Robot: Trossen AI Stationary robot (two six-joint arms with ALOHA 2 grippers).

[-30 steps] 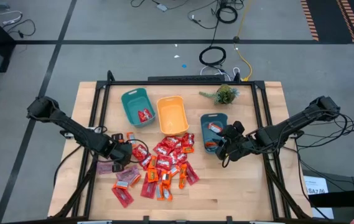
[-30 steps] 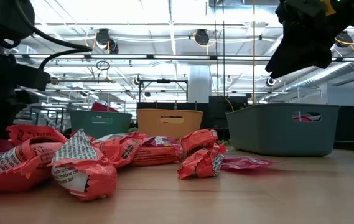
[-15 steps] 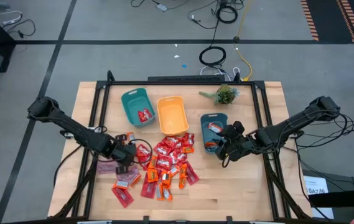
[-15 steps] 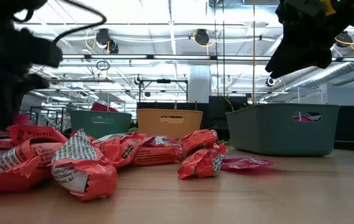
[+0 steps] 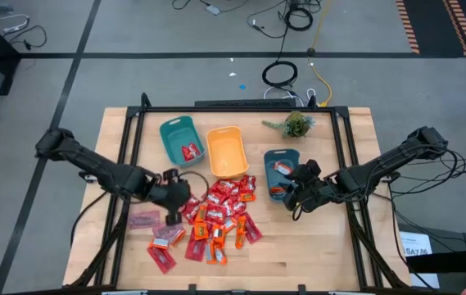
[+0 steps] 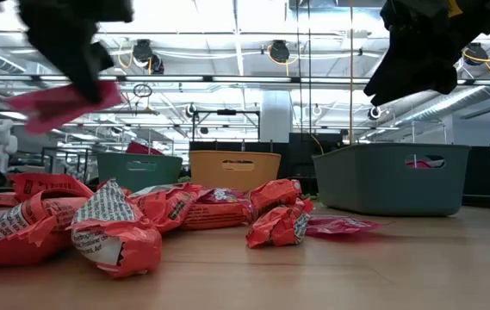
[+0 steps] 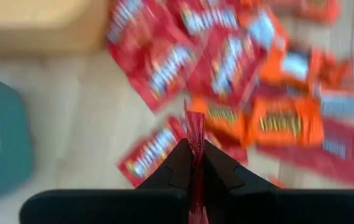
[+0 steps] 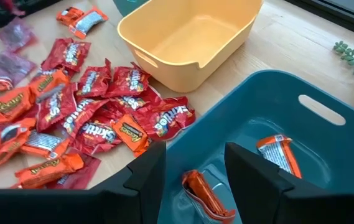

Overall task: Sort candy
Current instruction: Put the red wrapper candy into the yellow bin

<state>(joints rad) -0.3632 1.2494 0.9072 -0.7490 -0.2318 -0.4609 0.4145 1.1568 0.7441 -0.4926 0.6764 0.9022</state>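
A pile of red and orange candy [image 5: 216, 217] lies on the wooden table, in front of a teal bin [image 5: 179, 139], an orange bin [image 5: 226, 152] and a second teal bin [image 5: 280, 168]. My left gripper [image 5: 174, 199] hangs above the pile's left edge, shut on one red-pink candy [image 6: 55, 105]. My right gripper [image 8: 192, 171] stands open over the near end of the right teal bin [image 8: 326, 106], with nothing between its fingers. Two orange candies [image 8: 276, 152] lie in that bin. My left gripper pinches the candy between its two fingers by one edge of the wrapper [image 7: 195, 127], seen edge-on in the wrist view. The fingers slant steeply down from above. The candy [image 6: 55, 105] is lifted clear of the table and sticks out below the fingers, tilted.
A pale mauve packet [image 5: 144, 220] lies left of the pile. The left teal bin holds red candy [image 5: 190, 151]; the orange bin [image 8: 189, 31] is bare inside. A small green plant [image 5: 296, 124] stands at the far edge. Bare wood lies near the front right.
My left gripper has risen from table height at the pile's left edge and gone a little toward the table's right, taking one red-pink candy up with it, clear of the table. My right gripper has kept still.
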